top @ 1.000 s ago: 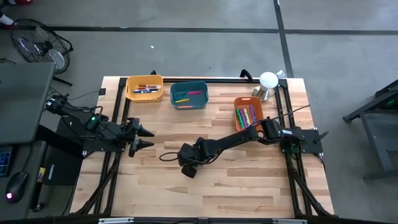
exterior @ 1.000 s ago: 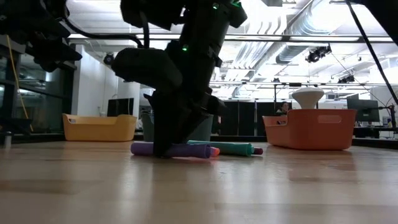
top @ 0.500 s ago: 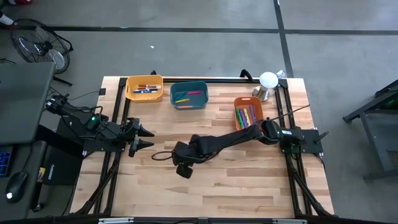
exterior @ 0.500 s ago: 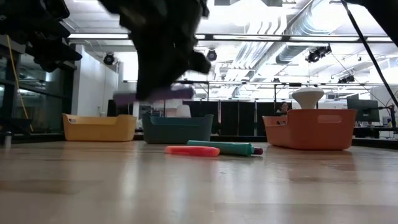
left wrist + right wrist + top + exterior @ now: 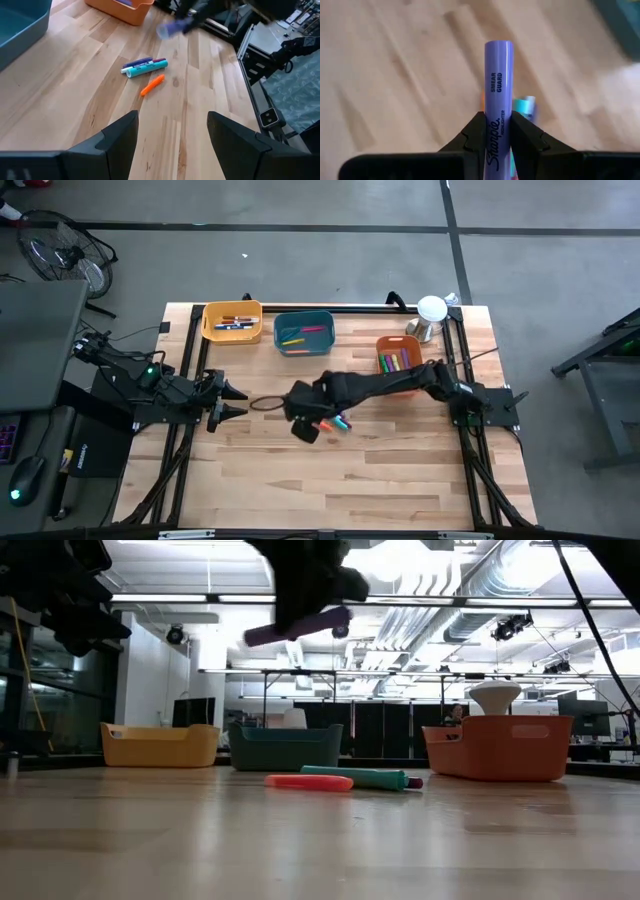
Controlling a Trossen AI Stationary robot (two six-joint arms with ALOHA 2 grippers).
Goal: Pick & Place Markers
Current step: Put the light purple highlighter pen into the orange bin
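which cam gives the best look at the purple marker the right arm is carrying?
Right wrist view: the purple marker fills the frame, printed label readable, pinched by the right tool. Low view shows it lifted above the table, tilted. Left wrist view shows only a blur. High view: hidden under the arm.

The purple marker (image 5: 498, 95) carries black print along its barrel: "SMEAR GUARD" in small capitals toward its far end, and the brand "Sharpie" in script nearer the fingers (image 5: 472, 135) that clamp it, with a smaller line beside the brand too fine to read. No other text is legible.
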